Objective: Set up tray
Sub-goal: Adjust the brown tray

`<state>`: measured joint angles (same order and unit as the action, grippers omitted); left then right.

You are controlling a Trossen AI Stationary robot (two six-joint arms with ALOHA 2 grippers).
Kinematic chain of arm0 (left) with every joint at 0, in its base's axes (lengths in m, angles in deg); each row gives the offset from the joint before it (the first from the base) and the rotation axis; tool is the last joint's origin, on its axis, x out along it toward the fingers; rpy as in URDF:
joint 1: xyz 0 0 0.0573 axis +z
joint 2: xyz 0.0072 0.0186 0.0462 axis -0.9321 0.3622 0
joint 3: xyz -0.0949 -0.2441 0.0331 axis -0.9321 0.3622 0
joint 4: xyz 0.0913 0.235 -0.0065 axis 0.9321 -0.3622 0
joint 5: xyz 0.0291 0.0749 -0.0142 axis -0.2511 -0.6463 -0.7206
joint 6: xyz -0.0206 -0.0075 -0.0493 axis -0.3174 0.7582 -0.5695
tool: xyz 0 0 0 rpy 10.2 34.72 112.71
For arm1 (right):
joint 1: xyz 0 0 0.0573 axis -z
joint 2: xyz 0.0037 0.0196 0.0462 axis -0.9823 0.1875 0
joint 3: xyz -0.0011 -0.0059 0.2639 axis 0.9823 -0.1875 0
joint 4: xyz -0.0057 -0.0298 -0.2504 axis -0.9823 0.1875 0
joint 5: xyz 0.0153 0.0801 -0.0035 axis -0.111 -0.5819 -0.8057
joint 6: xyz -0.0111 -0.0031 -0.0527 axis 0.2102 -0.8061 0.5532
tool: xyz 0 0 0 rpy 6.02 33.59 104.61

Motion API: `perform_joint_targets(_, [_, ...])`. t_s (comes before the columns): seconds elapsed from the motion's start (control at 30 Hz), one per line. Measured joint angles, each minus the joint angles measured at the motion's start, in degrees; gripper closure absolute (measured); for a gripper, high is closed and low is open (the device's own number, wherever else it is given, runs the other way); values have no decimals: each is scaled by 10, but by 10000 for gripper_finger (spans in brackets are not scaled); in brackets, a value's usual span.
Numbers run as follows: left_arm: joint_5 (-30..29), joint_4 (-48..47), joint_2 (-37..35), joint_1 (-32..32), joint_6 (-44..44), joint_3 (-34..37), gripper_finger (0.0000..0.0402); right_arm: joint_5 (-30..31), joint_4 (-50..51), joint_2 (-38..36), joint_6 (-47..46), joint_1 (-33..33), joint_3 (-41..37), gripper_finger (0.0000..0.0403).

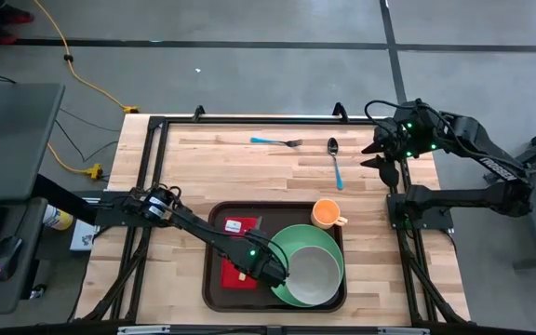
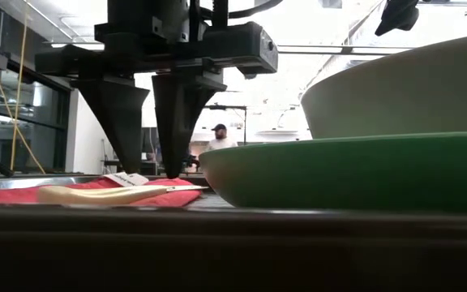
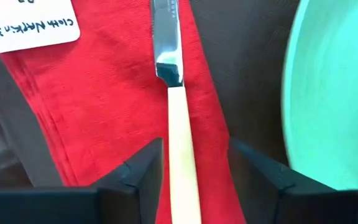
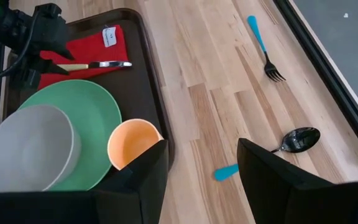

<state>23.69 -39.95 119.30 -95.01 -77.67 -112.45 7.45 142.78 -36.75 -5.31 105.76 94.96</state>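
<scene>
- Nearest, our left gripper (image 3: 194,165) hangs just over the knife (image 3: 178,124), fingers parted to a narrow gap that straddles the cream handle without closing on it. The knife's long axis runs straight ahead between the fingers, blade pointing away.
- The knife lies on one red napkin (image 1: 237,270) inside the tray (image 1: 214,288), which sits at the table's near edge; the left arm is clearly the nearer one.
- Beside it on the tray: one green plate (image 1: 285,244) carrying one pale bowl (image 1: 313,274), and one orange cup (image 1: 326,214) at the rim.
- Farther off on bare wood lie one fork (image 1: 277,141) and one spoon (image 1: 334,160).
- Farthest, our right gripper (image 1: 382,154) waits partly open near the spoon.
</scene>
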Motion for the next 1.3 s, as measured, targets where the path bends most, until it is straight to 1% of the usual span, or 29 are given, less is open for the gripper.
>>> perform_joint_targets(0.13, [-11,-13,0,0,0,-7,198,0,0,0,0,0,0,233])
perform_joint_targets(0.27, [-29,-87,1,5,1,-47,216,-4,3,0,0,0,0,233])
perform_joint_targets(0.4, [-51,-210,0,17,2,-103,237,-4,12,0,0,0,0,233])
perform_joint_targets(0.47, [-75,-213,-3,24,14,-112,252,-4,12,-2,0,0,0,233])
perform_joint_targets(0.5, [-92,-210,-7,27,22,-110,263,-4,12,-3,0,0,0,233])
perform_joint_targets(0.57, [-104,-213,-14,36,42,-109,292,-4,12,-6,0,0,0,233])
perform_joint_targets(0.63, [-112,-213,-17,47,76,-111,333,-3,12,-9,0,0,0,233])
perform_joint_targets(0.67, [-119,-214,-17,52,98,-111,360,-3,12,-11,0,0,0,233])
perform_joint_targets(0.7, [-125,-213,-17,58,121,-110,379,-3,12,-13,0,0,0,233])
perform_joint_targets(0.73, [-136,-213,-18,64,143,-110,386,-2,12,-15,0,0,0,233])
perform_joint_targets(0.77, [-147,-208,-21,71,172,-110,385,0,12,-15,0,0,0,233])
perform_joint_targets(0.83, [-149,-204,-30,92,241,-110,382,0,12,-18,0,0,0,233])
perform_joint_targets(0.93, [-156,-184,-42,135,366,-110,391,0,12,-18,0,0,0,233])
perform_joint_targets(1.0, [-162,-177,-50,170,467,-110,391,0,11,-17,0,0,0,233])
perform_joint_targets(1.07, [-156,-157,-63,214,592,-110,390,0,7,-17,0,0,0,233])
perform_joint_targets(1.17, [-115,-114,-82,290,798,-110,393,0,7,-17,0,0,0,233])
perform_joint_targets(1.3, [-26,-44,-93,392,1039,-110,387,0,1,-17,0,0,0,233])
